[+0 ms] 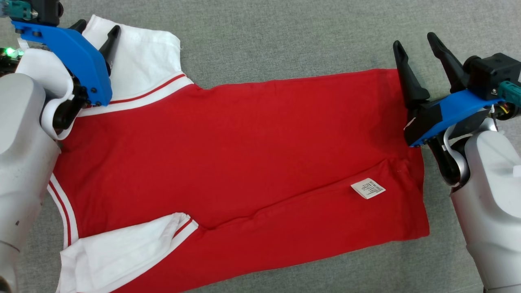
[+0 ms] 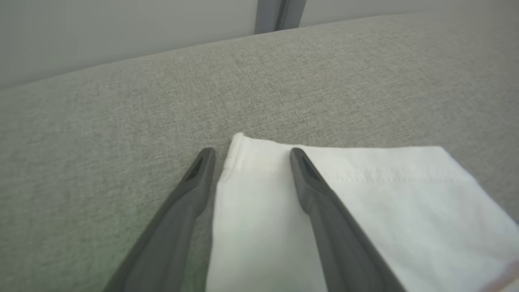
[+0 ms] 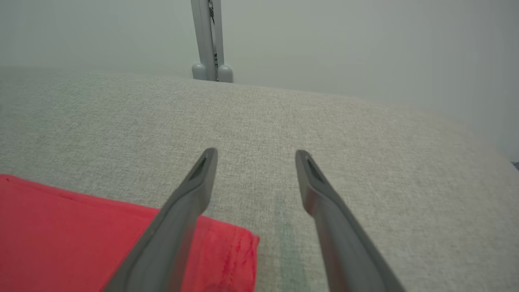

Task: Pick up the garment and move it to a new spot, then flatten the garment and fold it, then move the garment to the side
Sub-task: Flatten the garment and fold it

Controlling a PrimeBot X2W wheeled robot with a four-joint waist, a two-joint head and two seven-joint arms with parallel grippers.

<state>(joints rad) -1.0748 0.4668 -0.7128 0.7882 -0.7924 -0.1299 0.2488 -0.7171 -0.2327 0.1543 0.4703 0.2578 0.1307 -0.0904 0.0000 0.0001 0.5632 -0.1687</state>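
Garment [image 1: 244,154] spread on grey surface [image 1: 285,36]; white label [image 1: 368,188] face-up.

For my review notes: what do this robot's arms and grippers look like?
Pale grey forearms carry blue brackets with teal connectors. The left gripper and right gripper each have two long, dark, tapering fingers. A green light glows beside the left wrist.

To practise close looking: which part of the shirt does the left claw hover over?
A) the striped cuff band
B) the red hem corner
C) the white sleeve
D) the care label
C: in the left wrist view, the open left claw straddles the corner of the white sleeve.
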